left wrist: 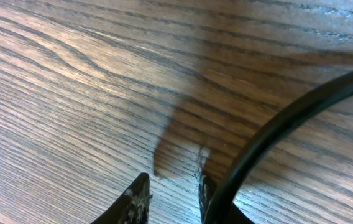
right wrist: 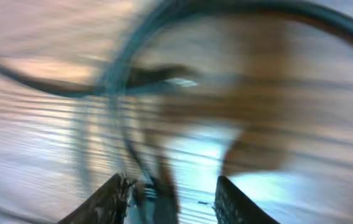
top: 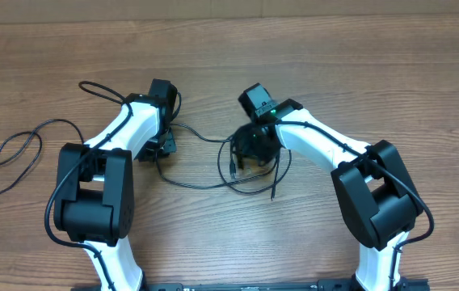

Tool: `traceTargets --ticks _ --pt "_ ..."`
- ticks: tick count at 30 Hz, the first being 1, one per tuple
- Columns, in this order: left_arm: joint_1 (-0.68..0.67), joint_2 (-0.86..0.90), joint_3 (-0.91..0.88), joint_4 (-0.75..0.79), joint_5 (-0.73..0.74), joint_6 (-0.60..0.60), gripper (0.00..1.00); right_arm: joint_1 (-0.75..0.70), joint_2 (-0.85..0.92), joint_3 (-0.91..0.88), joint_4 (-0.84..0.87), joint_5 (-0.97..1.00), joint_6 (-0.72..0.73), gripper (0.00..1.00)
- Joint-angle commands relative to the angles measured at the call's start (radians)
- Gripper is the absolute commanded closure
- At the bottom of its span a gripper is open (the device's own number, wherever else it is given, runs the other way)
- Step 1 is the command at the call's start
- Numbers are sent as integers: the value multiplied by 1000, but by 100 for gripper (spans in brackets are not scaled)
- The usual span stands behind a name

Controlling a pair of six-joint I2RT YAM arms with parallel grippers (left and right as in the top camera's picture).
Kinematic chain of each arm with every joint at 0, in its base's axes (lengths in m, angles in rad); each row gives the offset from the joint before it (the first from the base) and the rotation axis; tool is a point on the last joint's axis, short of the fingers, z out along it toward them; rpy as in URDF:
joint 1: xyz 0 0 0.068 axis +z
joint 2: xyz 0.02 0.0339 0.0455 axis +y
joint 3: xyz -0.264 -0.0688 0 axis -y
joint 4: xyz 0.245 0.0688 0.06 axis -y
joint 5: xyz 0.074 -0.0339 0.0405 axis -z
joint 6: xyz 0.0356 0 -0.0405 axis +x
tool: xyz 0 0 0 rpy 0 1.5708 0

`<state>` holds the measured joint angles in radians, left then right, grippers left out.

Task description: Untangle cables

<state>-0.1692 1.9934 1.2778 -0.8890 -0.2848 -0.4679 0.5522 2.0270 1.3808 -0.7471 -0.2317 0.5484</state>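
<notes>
Thin black cables [top: 205,187] lie in a loose tangle on the wooden table between my two arms. My left gripper [top: 165,145] hovers at the tangle's left end. In the left wrist view this gripper [left wrist: 171,196] stands slightly open with bare wood in the gap, and a black cable [left wrist: 276,127] curves past the outer side of its right finger. My right gripper [top: 254,153] is over the tangle's right part. The right wrist view is blurred: the gripper [right wrist: 170,199] is open, with a cable [right wrist: 120,68] looping ahead and a strand running down between the jaws beside the left finger.
A separate thin black cable [top: 56,121] with a small silvery plug lies in a loop at the table's left side. Both arm bases stand at the near edge. Thicker black wires run along the arms.
</notes>
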Motion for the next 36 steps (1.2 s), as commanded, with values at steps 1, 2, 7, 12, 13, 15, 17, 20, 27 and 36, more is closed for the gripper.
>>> traceTargets --ticks 1,2,7,12,13,15,17,20,27,36 --pt "-4 62 -40 30 103 -11 72 8 6 29 52 -137 -29 65" --pt "-4 62 -40 30 103 -11 71 9 6 29 61 -135 -29 67" --pt "-4 62 -40 30 103 -11 71 24 6 29 60 2 -26 69" --pt "-4 62 -40 30 103 -11 71 77 15 28 62 106 -26 69" --pt "-4 62 -40 30 103 -11 71 86 16 28 63 119 -26 69" --pt "-4 62 -40 30 103 -11 71 97 16 28 65 134 -27 69" --pt "-4 62 -40 30 103 -11 71 100 16 29 61 135 -31 68" --pt "-4 62 -40 30 103 -11 71 100 16 38 55 130 -39 63" --pt "-4 62 -40 29 103 -10 71 94 15 172 -66 129 -295 52" --pt "-4 62 -40 27 103 -3 67 114 53 190 -119 222 -284 80"
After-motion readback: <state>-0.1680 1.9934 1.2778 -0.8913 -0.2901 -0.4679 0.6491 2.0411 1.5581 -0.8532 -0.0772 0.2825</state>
